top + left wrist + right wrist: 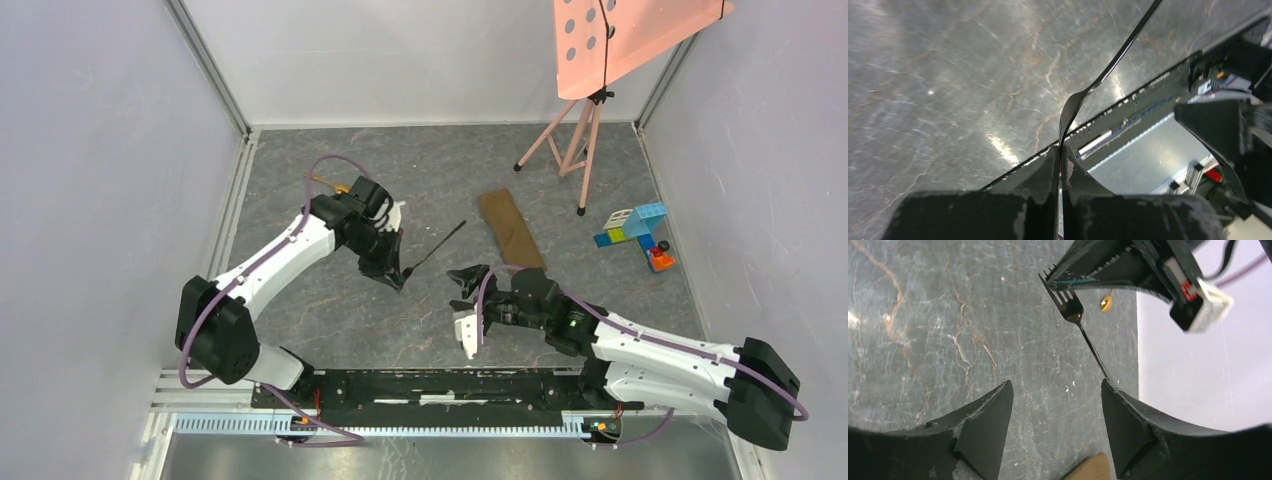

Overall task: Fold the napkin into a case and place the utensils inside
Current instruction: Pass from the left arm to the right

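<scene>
1. Two tools work over the grey table (pixel 430 170). Nearest the arm bases, the right tool (pixel 1057 385) stands with its jaws apart and nothing between them, facing the fork.
2. Just beyond and to the left, the left tool (pixel 1060 152) is pinched together on the tine end of the black fork (pixel 1108 67). The fork's handle juts free toward the right and appears clear of the table. Judged thin, stiff, light and smooth, the fork may pivot in so narrow a pinch. The bare mid-handle is the sounder place for a second hold.
3. Farther on, the napkin lies flat as a narrow brown case (pixel 510 228), near the handle's tip but apart from it. The soft, limp cloth will likely sag shut, so an edge may need lifting or pinning while a utensil slides in lengthwise. Which end is open cannot be told.
4. Farthest, the gold spoon (pixel 1106 303) rests on the table behind the left arm, well apart from the case. Being small, slick and low-lying, it is best taken across the handle.
</scene>
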### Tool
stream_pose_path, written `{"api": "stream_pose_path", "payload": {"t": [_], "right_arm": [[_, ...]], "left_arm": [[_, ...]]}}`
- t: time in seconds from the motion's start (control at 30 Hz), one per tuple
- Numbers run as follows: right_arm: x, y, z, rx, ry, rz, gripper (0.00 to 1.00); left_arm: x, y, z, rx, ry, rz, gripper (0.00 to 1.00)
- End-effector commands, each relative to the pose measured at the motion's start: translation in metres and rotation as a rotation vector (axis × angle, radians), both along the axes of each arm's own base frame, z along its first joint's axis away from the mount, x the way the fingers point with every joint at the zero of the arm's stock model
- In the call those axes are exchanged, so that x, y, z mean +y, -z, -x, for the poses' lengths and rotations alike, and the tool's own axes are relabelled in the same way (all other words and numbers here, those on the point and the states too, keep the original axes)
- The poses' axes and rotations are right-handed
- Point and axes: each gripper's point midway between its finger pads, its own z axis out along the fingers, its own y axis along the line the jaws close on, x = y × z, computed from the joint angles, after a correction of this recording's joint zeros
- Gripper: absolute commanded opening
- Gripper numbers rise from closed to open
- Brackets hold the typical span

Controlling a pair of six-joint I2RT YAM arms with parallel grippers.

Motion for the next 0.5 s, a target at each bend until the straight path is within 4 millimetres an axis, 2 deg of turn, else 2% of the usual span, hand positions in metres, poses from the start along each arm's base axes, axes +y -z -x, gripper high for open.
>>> {"api": "stream_pose_path", "payload": {"t": [0.0,0.13,0.47], "right_arm": [[0.011,-0.011,-0.003,-0.232,-0.098,0.097,0.71],[0.025,-0.009,0.005,-0.236,-0.191,0.134,0.66],[0.040,0.007,0.007,-0.214,-0.207,0.203,0.52]], "left_arm": [[-0.028,-0.010,0.027,0.019,0.125,0.099,0.02],[-0.038,-0.002,0.048,0.074,0.197,0.104,0.02],[-0.038,0.012,0.062,0.124,0.234,0.074,0.02]]}}
